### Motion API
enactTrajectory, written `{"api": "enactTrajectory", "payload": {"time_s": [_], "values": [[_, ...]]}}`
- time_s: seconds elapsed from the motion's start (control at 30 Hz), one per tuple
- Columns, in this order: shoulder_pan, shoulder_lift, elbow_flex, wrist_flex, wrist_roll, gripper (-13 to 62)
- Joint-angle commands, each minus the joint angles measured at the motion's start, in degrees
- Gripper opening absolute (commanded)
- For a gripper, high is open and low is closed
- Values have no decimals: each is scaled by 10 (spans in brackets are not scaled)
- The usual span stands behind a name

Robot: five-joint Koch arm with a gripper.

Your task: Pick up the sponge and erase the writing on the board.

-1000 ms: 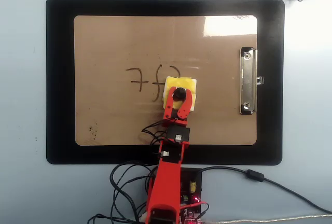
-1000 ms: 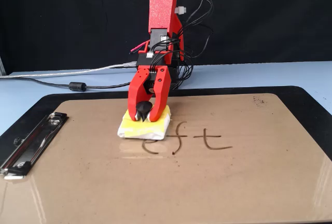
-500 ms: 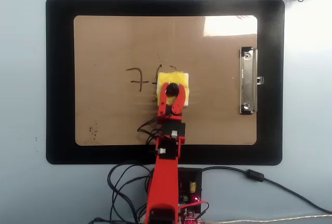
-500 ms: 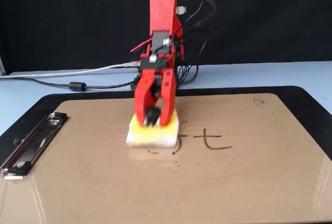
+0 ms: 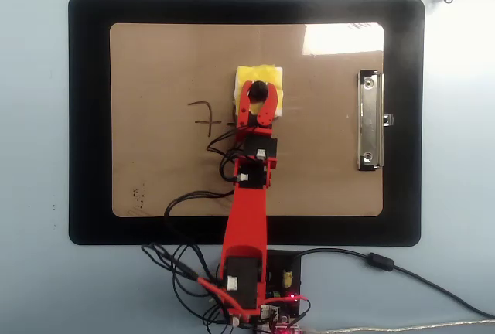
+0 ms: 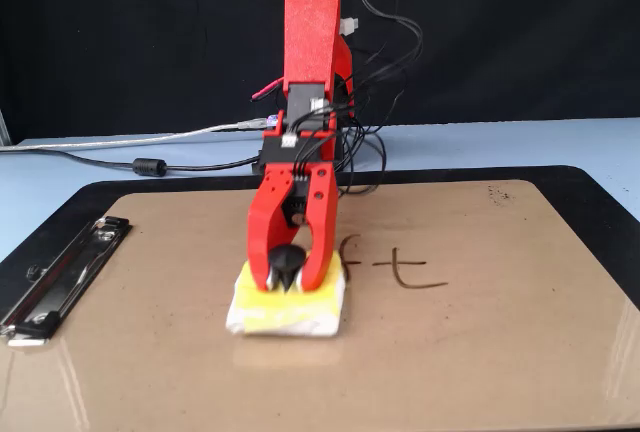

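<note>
Gripping the sponge (image 5: 258, 88) by its black knob, the gripper (image 6: 287, 277) has its two red jaws closed around that knob and presses the pad flat on the board (image 5: 155, 63). Taking the clip (image 5: 370, 120) as landmark in the overhead view, the sponge sits well to its left, at about the height of the clip's top end; the writing (image 5: 206, 115) lies further left again and a little lower, near the clip's mid-height.

Two strokes, "f" and "t", remain beside the sponge in the fixed view (image 6: 390, 267). The likely trouble is that the pad now lies off the line of those letters, so a straight pull back could miss them and leave them whole. The knob is a small hold too; dragging hard against the board could twist the sponge out of the jaws or tip it on edge.

Half a second ago the sponge covered the middle of the word; since then it has slid away from the arm's base, and the curved letter seen a second ago is gone
</note>
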Motion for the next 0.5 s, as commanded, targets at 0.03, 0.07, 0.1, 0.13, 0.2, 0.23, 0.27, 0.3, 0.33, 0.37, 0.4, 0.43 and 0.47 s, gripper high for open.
{"api": "enactTrajectory", "payload": {"time_s": [0.03, 0.07, 0.1, 0.13, 0.2, 0.23, 0.27, 0.3, 0.33, 0.37, 0.4, 0.43, 0.47], "values": [[4, 161, 151, 16, -7, -79], [4, 203, 185, 19, -7, -79], [3, 244, 219, 31, -7, -79], [1, 264, 233, 41, -7, -79], [-7, 252, 212, 48, -8, -79], [-23, 217, 178, 48, -9, -79], [-37, 178, 146, 48, -11, -79], [-54, 123, 97, 47, -13, -79], [-61, 80, 57, 47, -14, -79], [-66, 25, 3, 47, -14, -79], [-66, -8, -33, 47, -14, -79], [-68, -42, -69, 48, -13, -79], [-71, -49, -80, 48, -13, -79]]}}
